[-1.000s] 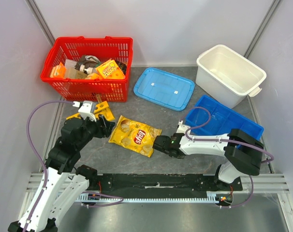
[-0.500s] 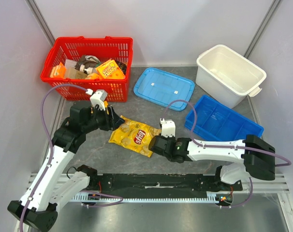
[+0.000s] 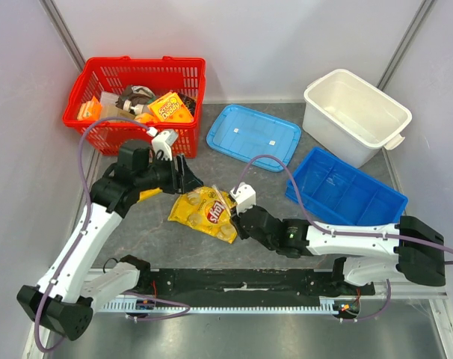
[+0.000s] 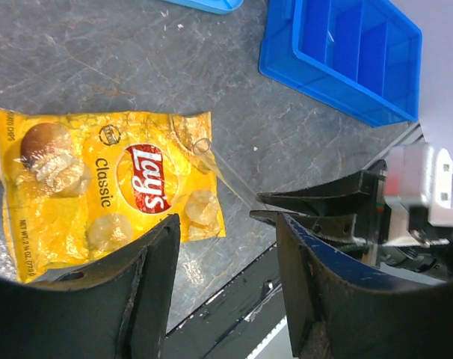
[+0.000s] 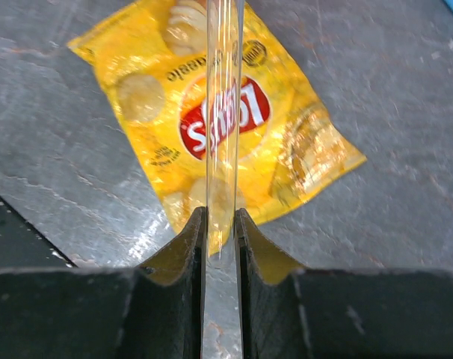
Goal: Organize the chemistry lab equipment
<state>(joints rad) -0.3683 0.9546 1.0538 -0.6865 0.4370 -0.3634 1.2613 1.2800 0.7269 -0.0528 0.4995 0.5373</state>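
Overhead, both arms meet over a yellow chip bag (image 3: 204, 213) lying on the grey worktop (image 3: 219, 168): the left hand (image 3: 185, 176) hangs at the bag's far edge and the right hand (image 3: 234, 223) at its near right corner, the two close together; the lab piece is thin and clear but can just be made out from up here. From the left wrist, that hand's fingers are spread wide with nothing between them, and a slim glass tube (image 4: 208, 153) slants over the bag's corner towards the right hand. From the right wrist, the fingers are pinched nearly closed on the tube's near end, and its length points out over the bag's red logo. Judging by the task, the tube belongs in a container such as the divided blue tray (image 3: 344, 196), which sits well apart to the right. With a grip this near the end, the smooth glass could swing or slip out on a quick turn, a harder squeeze might crack it, and its free end or the nearby left hand could catch it during the lift.
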